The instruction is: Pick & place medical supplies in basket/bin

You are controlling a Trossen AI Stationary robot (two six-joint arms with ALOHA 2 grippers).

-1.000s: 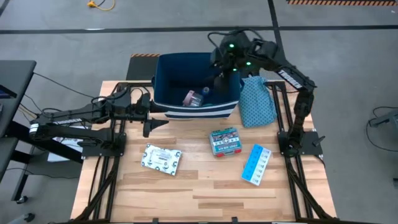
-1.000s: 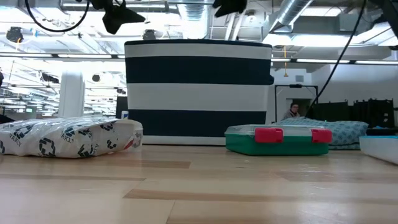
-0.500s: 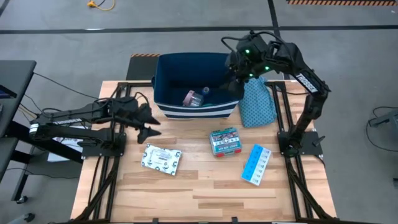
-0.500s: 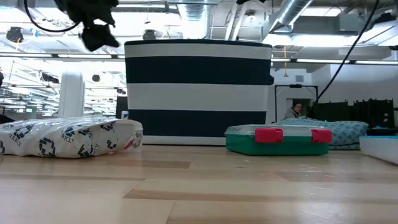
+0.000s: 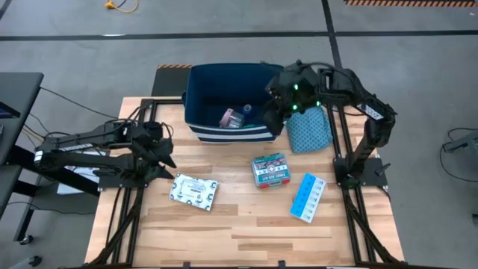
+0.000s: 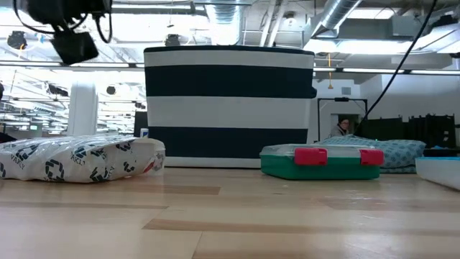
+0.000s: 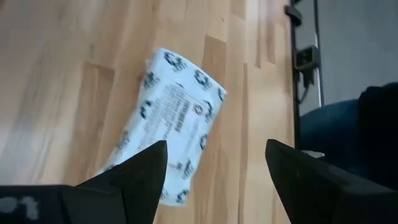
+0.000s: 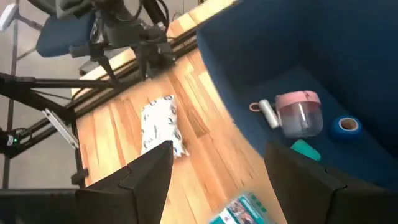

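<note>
Now, white packet (image 7: 175,127) just ahead of open left gripper (image 7: 214,180) — untouched

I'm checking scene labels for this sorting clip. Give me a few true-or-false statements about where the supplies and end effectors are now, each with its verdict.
1. The white packet lies on the table, outside the bin. True.
2. The left end effector grips the white packet. False: it is open, hovering above it.
3. The pink-lidded item is inside the bin. True.
4. The blue pill organiser is in the bin. False: it lies on the table.
5. The right end effector holds the teal box. False: it is open and empty beside the bin.
</note>
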